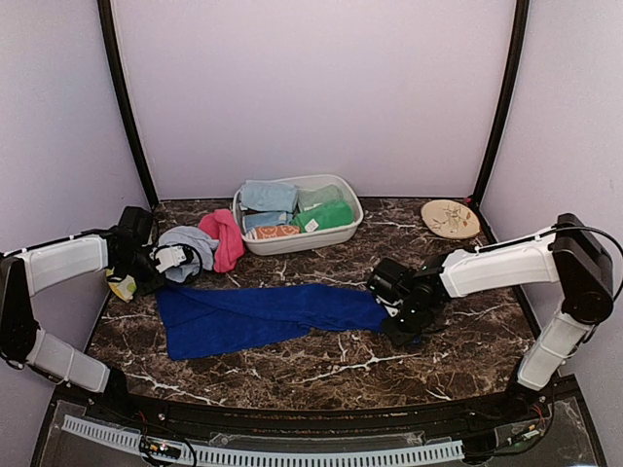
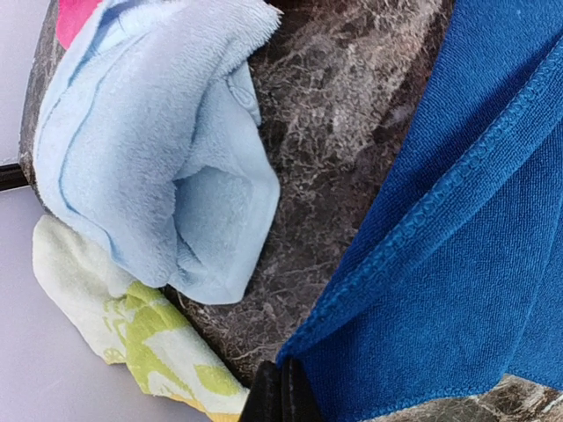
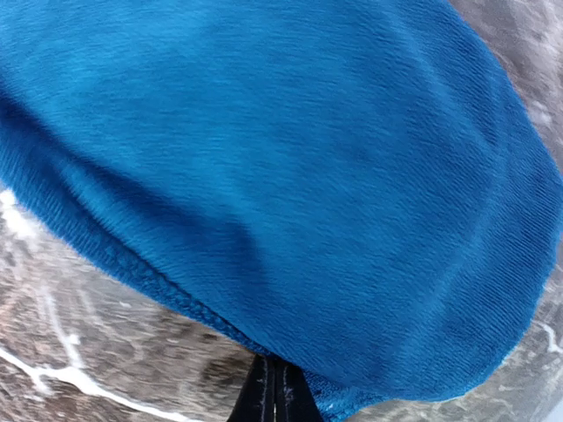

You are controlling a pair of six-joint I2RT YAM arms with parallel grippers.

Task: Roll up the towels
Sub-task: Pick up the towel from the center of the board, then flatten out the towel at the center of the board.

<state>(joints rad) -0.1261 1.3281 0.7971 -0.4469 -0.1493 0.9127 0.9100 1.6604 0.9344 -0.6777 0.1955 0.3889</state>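
A long royal blue towel (image 1: 263, 316) lies stretched left to right across the marble table (image 1: 321, 375). My left gripper (image 1: 156, 284) is shut at the towel's left corner (image 2: 475, 264), and the hem runs into its closed tips (image 2: 281, 396). At the towel's right end (image 3: 308, 176) my right gripper (image 1: 389, 313) is shut on the cloth, which bulges over its tips (image 3: 274, 391). A small pale blue towel (image 1: 190, 243) (image 2: 149, 149) lies crumpled just beyond the left gripper. A pink towel (image 1: 226, 238) (image 2: 75, 18) sits beside it.
A white oval tub (image 1: 302, 239) at the back centre holds folded pale blue, green and orange-patterned cloths. A round tan patterned plate (image 1: 450, 218) lies at the back right. A yellow-green patterned cloth (image 1: 122, 285) (image 2: 132, 334) hangs at the table's left edge.
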